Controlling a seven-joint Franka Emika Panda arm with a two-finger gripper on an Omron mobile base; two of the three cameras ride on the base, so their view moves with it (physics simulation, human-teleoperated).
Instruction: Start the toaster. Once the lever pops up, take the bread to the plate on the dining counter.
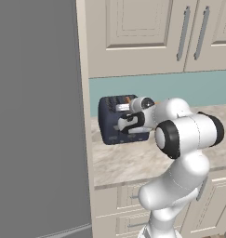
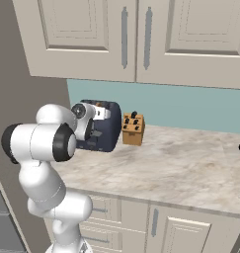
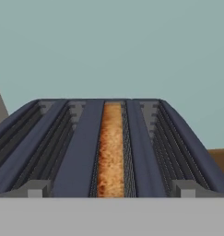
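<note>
Navy-blue toaster [image 1: 115, 122] sits at the table's [image 2: 180, 163] back left corner by the wall, with the golden-brown bread [image 3: 110, 152] down in one of its middle slots. Pincer [image 1: 128, 122] is wide open at the toaster's front, holding nothing. Brown knife block [image 2: 133, 128] stands just beside the toaster.

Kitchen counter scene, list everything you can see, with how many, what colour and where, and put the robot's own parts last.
dark navy-blue boxy toaster: one, navy with grey front panels, at the counter's left end against the teal wall.
golden-brown toast slice: one, sunk in a middle toaster slot.
brown wooden knife block: one, on the counter just right of the toaster.
beige marbled stone counter: one, over cream drawers.
cream upper cabinets: a row with grey bar handles, above the teal wall.
grey tall panel: one, left of the counter.
white robot arm: one, reaching toward the toaster.
claw: one, dark, open, at the toaster's front.
</note>
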